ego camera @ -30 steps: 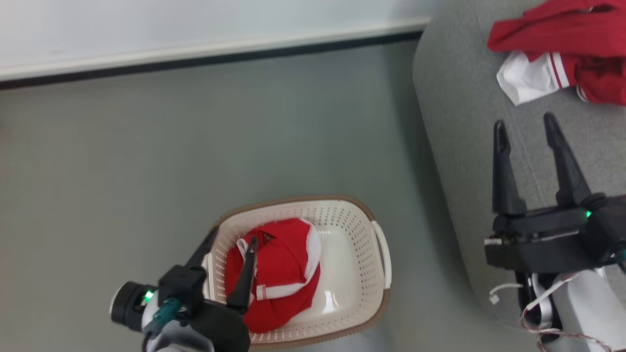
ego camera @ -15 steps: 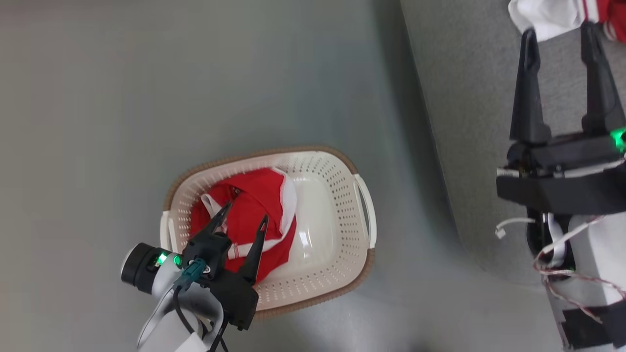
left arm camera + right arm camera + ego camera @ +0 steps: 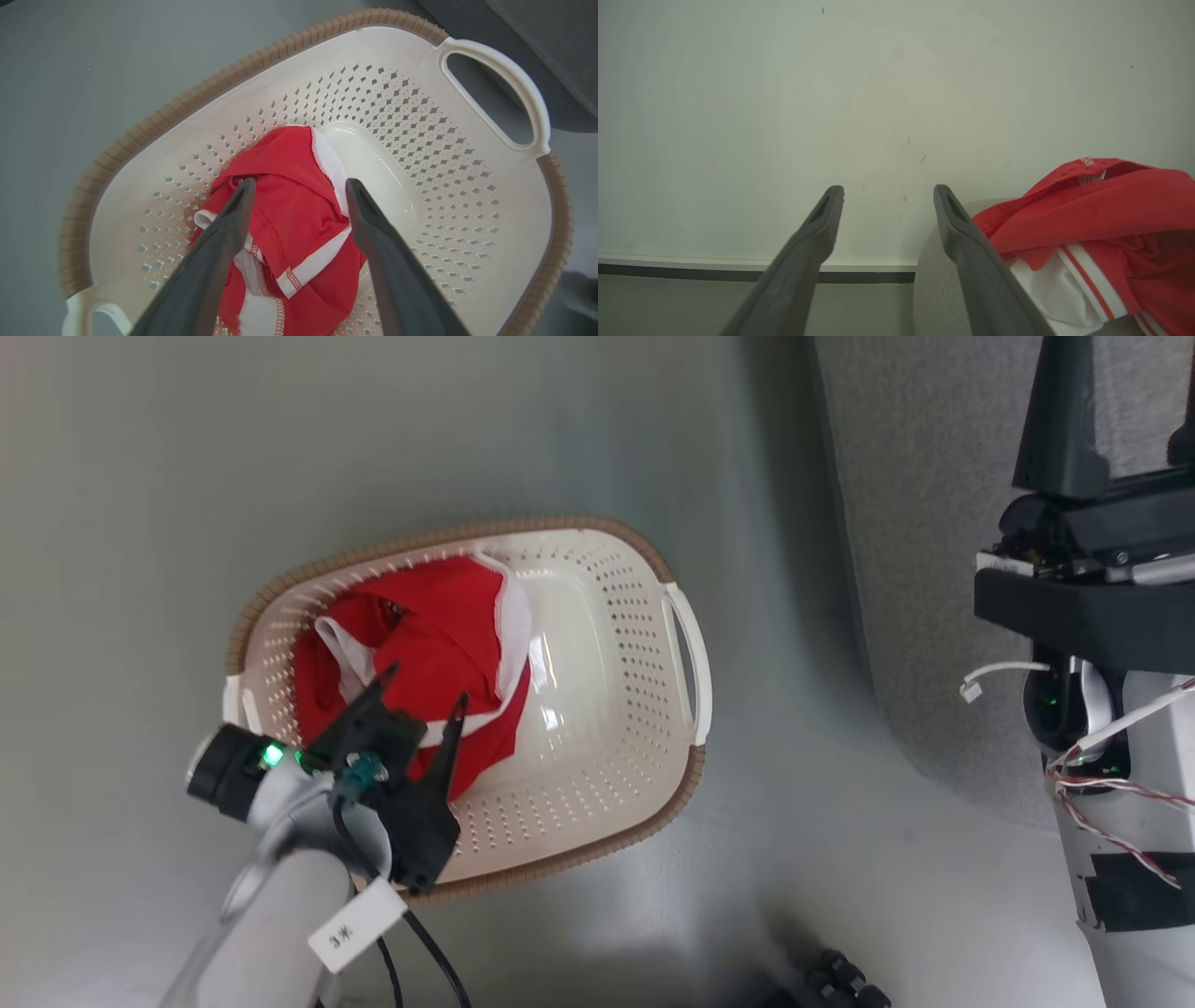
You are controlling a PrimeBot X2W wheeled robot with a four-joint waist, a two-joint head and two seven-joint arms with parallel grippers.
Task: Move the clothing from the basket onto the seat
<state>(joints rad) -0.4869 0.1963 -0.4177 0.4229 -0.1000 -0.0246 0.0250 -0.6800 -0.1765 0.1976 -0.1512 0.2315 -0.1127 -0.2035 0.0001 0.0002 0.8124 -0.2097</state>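
Red clothing [image 3: 289, 224] now lies below the spread jaws of the left gripper [image 3: 300, 183].

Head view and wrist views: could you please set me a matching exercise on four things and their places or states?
1 left gripper
2 right gripper
3 laundry basket
4 red and white garment

A on the grey sofa seat
B on the floor
C open, over the red garment in the basket
D open, facing the pale wall

Pairs: 1-C, 2-D, 3-B, 4-A
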